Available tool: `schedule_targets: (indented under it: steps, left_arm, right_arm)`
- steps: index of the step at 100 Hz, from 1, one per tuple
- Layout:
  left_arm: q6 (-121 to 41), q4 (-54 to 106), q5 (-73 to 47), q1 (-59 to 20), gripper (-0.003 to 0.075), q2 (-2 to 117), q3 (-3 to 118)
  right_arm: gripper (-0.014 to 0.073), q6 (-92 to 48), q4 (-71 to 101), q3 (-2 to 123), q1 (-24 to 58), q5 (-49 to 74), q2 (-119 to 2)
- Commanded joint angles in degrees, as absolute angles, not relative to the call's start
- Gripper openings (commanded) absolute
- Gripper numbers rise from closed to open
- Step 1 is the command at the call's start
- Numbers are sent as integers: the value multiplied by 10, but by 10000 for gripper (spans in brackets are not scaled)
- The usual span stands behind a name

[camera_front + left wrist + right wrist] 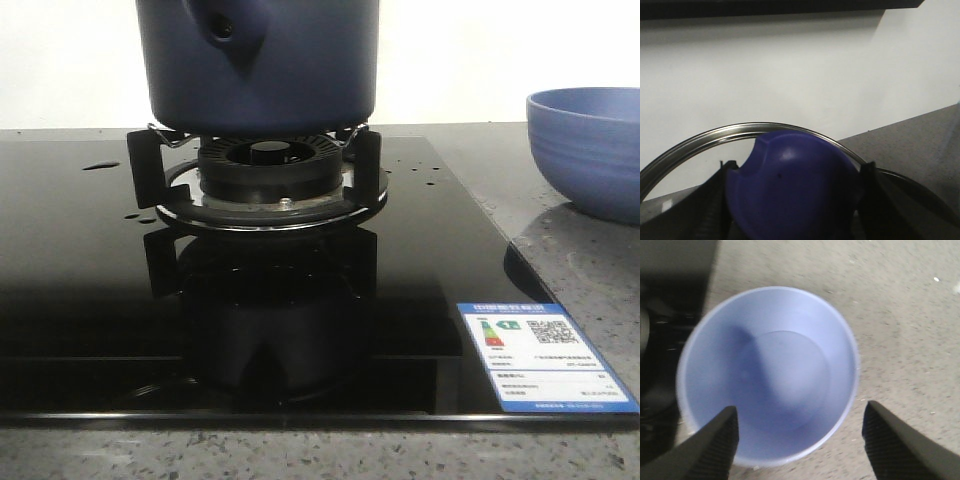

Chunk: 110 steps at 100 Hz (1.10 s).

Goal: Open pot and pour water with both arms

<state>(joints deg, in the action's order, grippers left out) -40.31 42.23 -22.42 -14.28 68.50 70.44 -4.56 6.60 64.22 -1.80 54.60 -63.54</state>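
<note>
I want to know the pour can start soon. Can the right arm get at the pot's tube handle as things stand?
Probably yes. The right gripper is open above the bowl, holding nothing, and the pot sits on the burner with its handle facing forward, nothing in front of it.

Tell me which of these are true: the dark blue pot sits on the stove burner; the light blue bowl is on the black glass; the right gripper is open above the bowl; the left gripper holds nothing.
1. The dark navy cylindrical pot sits on the burner stand. True.
2. The light blue round bowl stands on the black glass cooktop. False: it stands on the grey speckled counter beside it.
3. The right gripper is open above the bowl. True.
4. The left gripper holds nothing. False: its fingers clamp a round blue knob of a metal-rimmed lid.
</note>
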Motion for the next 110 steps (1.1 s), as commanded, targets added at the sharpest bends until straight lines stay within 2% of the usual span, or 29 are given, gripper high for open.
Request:
schedule_targets:
  steps: [1, 46, 53, 65, 77, 98, 110]
  left_arm:
    - [-404, 436, -194, -122, 339, 655, 725]
    - [-404, 436, -196, -92, 339, 636, 725]
    - [-404, 436, -196, -92, 339, 636, 725]
    - [-404, 436, -196, -92, 339, 636, 725]
    - [-404, 436, -196, -92, 339, 636, 725]
    - [-404, 436, -194, -92, 339, 636, 725]
    - [-404, 436, -194, -92, 339, 636, 724]
  right_arm:
    - [465, -30, 35, 688, -19, 546, -674]
    - [454, -16, -11, 710, -21, 535, -829]
    - [393, -16, -7, 710, -30, 521, -835]
    - [214, -16, 0, 710, -49, 510, -835]
    - [83, -17, 9, 710, -67, 521, -835]
    - [-52, -40, 50, 710, -74, 527, -835]
    - [-67, -46, 66, 714, -74, 531, -834]
